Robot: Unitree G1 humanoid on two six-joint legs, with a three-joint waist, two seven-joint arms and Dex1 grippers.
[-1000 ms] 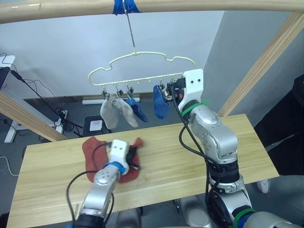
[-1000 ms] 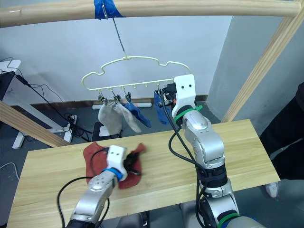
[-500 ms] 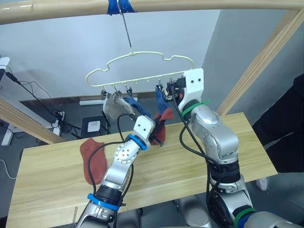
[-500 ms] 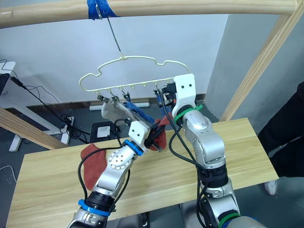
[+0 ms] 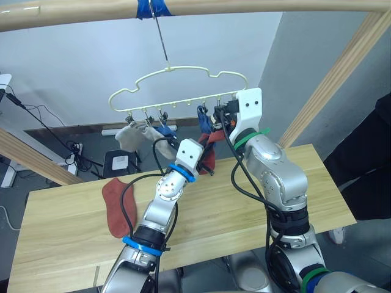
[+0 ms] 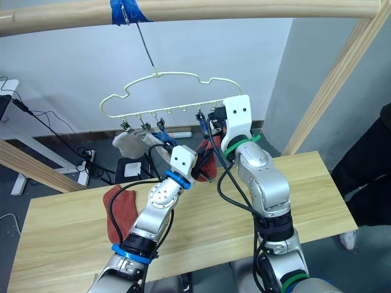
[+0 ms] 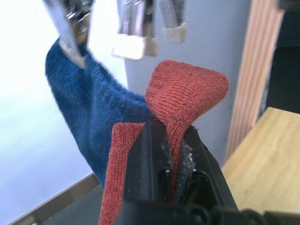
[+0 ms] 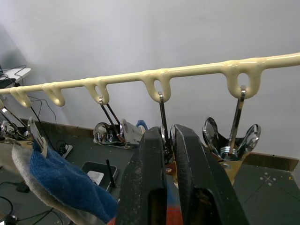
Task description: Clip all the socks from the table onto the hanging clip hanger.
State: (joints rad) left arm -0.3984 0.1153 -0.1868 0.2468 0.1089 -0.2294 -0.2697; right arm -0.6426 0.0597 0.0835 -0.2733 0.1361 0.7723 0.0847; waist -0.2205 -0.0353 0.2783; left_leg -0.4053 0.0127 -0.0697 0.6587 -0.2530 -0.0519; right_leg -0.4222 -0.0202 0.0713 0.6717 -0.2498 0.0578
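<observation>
Clip hanger (image 5: 177, 85) hangs by its long hook from a wooden pole (image 5: 244, 5) overhead, hook fixed under blue tape (image 5: 153, 7). Left end of the bar carries two grey socks (image 5: 131, 135) and a blue sock (image 5: 164, 130) on clips; a second blue sock (image 5: 203, 125) hangs further along, near the right arm.

Left tool (image 5: 206, 160) is raised above the surface (image 5: 73, 238), just under the bar, pinched tight on a rust-red sock (image 7: 185, 93). Fabric is bunched between the fingers (image 7: 145, 154) and bulges above them. That sock touches the second blue sock in the left wrist view, with metal clips (image 7: 133, 28) hanging right above it.

Right tool (image 8: 164, 154) is up at the bar, fingers narrow, closed around the upper part of one clip (image 8: 163, 122), second from the bar's end. The neighbouring clip (image 8: 234, 136) hangs free beside it.

Second rust-red sock (image 5: 116, 204) lies flat on the surface, left side, right beside the left arm. Cables (image 5: 36, 110) and a power strip (image 5: 78, 152) are on the floor behind. Slanted wooden poles (image 5: 336, 73) frame both sides.
</observation>
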